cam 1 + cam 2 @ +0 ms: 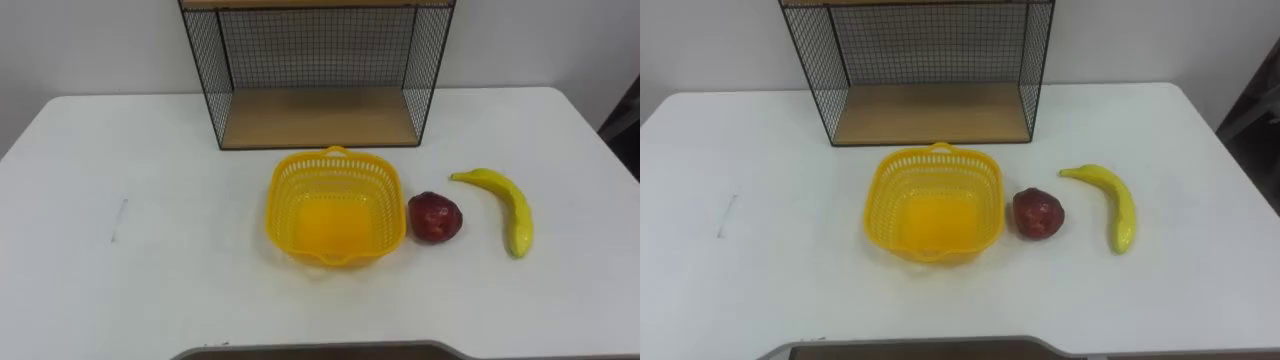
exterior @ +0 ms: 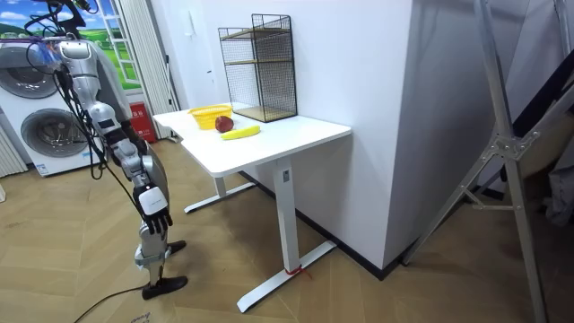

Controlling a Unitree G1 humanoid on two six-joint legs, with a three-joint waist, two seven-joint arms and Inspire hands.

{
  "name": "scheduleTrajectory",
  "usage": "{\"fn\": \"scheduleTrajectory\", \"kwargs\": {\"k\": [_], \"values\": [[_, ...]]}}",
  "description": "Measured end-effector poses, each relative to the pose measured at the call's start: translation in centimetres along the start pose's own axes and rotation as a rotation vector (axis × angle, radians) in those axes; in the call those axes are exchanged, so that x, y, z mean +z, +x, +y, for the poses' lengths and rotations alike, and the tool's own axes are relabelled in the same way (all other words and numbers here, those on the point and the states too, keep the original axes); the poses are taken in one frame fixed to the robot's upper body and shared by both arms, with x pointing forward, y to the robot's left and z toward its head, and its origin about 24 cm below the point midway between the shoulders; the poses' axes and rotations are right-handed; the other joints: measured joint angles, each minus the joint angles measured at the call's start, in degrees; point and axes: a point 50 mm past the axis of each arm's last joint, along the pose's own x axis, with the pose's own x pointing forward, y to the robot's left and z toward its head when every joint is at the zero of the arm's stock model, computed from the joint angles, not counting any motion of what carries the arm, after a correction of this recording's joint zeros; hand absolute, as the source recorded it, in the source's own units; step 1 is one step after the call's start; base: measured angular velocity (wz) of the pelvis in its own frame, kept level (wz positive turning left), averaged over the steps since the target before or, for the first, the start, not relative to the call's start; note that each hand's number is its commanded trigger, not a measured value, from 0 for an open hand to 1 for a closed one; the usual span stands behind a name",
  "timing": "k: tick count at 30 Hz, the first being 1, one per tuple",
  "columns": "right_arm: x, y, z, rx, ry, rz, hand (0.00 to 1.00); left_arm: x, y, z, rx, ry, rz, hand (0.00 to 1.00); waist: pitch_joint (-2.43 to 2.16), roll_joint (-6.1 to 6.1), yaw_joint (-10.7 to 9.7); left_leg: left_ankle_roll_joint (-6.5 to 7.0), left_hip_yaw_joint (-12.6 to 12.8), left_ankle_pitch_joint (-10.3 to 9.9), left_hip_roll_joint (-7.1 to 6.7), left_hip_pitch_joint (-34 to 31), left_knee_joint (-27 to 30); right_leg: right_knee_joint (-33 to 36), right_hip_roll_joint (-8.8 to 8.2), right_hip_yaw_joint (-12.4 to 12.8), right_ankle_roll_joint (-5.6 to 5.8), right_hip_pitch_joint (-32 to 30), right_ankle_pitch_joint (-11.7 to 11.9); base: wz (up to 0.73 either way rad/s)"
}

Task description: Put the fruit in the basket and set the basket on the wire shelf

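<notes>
Yellow plastic mesh basket [image 1: 283,195] empty, round dark-red fruit [image 1: 435,216] and curved yellow banana [image 1: 512,205] right of it: nothing done; my right hand [image 2: 153,205] unreadable.

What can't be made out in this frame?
- Wire shelf: upper tier cut off by the top edge in both eye views.
- Red fruit: kind unclear in the eye views, too small in the room view.
- Basket: inside hidden by its own wall in the room view.
- My right hand: open or closed, unreadable.

Black head, silver-grey limbs, black joints, dark trailing cable.
</notes>
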Motion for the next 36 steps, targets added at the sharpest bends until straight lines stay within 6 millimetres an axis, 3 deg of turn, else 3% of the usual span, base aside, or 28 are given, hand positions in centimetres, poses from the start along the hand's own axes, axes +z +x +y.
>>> {"fn": "scheduleTrajectory", "kwargs": {"k": [26,32,36], "values": [[0.53,-0.01,0.0,-0.027,0.052,-0.016,0.0,0.57,0.05,0.13,-0.009,0.001,-0.017,0.0,0.02,-0.13,-0.2,0.03,-0.1,0.0,-0.1,-0.2,0.6,0.1,-0.07,0.2,0.1,0.0,-0.1,0.0],[0.52,-0.01,-0.3,-0.064,0.246,-0.018,0.0,0.67,0.04,0.26,0.0,-0.006,-0.024,0.0,0.04,-0.24,-0.1,0.08,-0.2,0.0,-0.11,0.0,0.3,0.2,-0.05,0.3,0.19,0.0,-0.2,0.0],[0.23,-0.02,-0.77,-0.102,0.597,-0.01,0.0,0.09,0.02,0.36,0.007,-0.034,-0.012,0.0,0.02,-0.43,-0.7,0.08,-0.2,0.0,-0.21,0.1,0.2,0.0,-0.09,0.4,0.19,0.1,-0.2,0.0]]}}
